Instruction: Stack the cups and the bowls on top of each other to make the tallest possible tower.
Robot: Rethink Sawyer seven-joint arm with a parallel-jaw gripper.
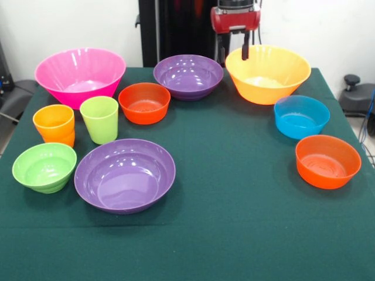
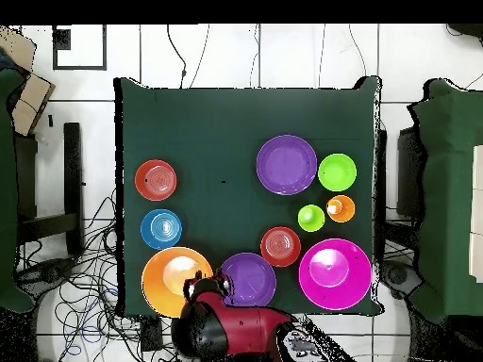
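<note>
All bowls and cups stand apart on the green table [image 1: 234, 222]; no tower shows. The large yellow-orange bowl [image 1: 268, 73] [image 2: 170, 275], a purple bowl [image 1: 188, 76] [image 2: 247, 281] and the large pink bowl [image 1: 79, 75] [image 2: 332, 273] line the robot's side. A red-orange bowl [image 1: 144, 103], the lime green cup [image 1: 99, 119] and the orange cup [image 1: 54, 124] stand before them. The second purple bowl [image 1: 125, 174], small lime green bowl [image 1: 44, 167], blue bowl [image 1: 301, 116] and second red-orange bowl [image 1: 327, 161] lie nearer the camera. My gripper [image 1: 234, 52] [image 2: 209, 280] hangs open and empty at the yellow-orange bowl's rim, between it and the purple bowl.
The table's edges drop off on all sides. Cables [image 2: 85, 292] lie on the floor beside the robot's base [image 2: 226, 330]. A wide strip of bare cloth [image 1: 234, 140] runs between the left group and the blue and red-orange bowls.
</note>
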